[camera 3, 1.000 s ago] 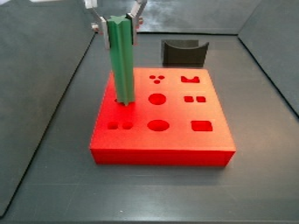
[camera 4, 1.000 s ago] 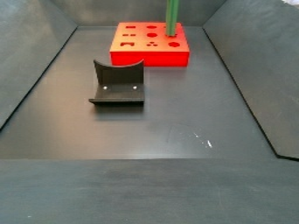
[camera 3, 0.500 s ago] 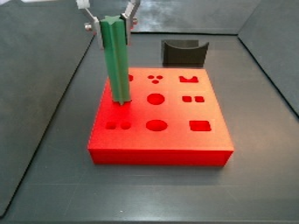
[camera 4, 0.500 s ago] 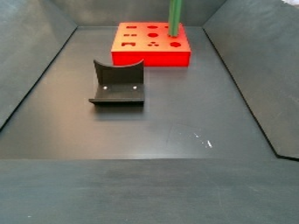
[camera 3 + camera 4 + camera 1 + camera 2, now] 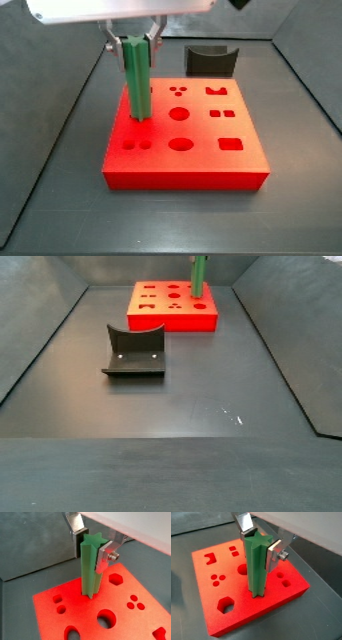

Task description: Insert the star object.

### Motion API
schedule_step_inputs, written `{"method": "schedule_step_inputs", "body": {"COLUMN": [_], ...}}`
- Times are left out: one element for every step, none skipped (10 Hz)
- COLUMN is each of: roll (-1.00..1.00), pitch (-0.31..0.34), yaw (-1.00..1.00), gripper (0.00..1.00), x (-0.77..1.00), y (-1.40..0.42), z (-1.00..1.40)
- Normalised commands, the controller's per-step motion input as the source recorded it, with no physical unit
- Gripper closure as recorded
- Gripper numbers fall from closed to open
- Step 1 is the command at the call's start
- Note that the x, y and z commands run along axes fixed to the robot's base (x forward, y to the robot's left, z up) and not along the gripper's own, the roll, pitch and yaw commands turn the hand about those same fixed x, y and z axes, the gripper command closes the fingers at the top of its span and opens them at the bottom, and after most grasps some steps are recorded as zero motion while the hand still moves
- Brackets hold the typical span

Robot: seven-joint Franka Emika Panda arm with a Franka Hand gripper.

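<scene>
The star object (image 5: 138, 80) is a long green ridged peg, standing upright. My gripper (image 5: 136, 38) is shut on its upper end, with the silver fingers (image 5: 104, 555) pressed on two opposite sides in both wrist views. The gripper (image 5: 261, 546) stands above the red block (image 5: 187, 178), at the block's left side in that side view. The peg's lower end (image 5: 89, 594) sits in a hole in the block's top, as a wrist view (image 5: 255, 592) also shows. In a side view the peg (image 5: 198, 278) rises from the block (image 5: 171, 323) and the gripper is out of frame.
The block's top has several other shaped holes (image 5: 179, 114). The dark fixture (image 5: 210, 58) stands behind the block; in a side view it (image 5: 134, 351) sits on the dark floor in front. Grey walls (image 5: 54, 110) slope around the floor.
The gripper has moved down with the peg. The peg's top stands lower and its lower end has sunk into the block's hole.
</scene>
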Motion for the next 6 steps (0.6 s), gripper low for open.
{"method": "schedule_step_inputs", "body": {"roll": [0.01, 0.12, 0.13, 0.17, 0.19, 0.20], "pitch": [0.009, 0.041, 0.041, 0.077, 0.083, 0.093], "yaw": [-0.16, -0.20, -0.22, -0.21, -0.20, -0.20], "gripper": [1.00, 1.00, 1.00, 1.00, 1.00, 1.00], "x": [0.06, 0.15, 0.14, 0.13, 0.13, 0.14], "y": [-0.01, -0.09, -0.06, -0.08, -0.06, -0.08], "z": [-0.41, -0.63, -0.78, -0.76, -0.75, -0.78]}}
